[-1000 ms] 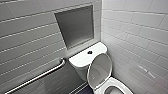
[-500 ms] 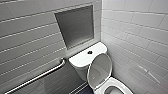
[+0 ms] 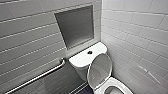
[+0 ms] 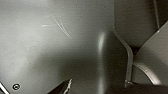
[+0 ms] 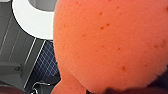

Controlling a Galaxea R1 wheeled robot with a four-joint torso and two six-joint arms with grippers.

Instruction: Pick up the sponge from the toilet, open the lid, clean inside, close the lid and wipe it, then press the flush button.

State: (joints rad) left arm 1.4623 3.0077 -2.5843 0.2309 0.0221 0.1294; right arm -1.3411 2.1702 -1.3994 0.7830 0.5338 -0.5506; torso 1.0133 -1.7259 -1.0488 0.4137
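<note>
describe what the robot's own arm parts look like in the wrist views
Left wrist view: a black pointed fingertip with a worn pale edge, at the bottom. Right wrist view: a near-black edge of the robot by the sponge. Cables and markings are too blurred to tell.

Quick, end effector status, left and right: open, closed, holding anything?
Left end effector: cannot be told.
Right end effector: closed, holding the sponge.
</note>
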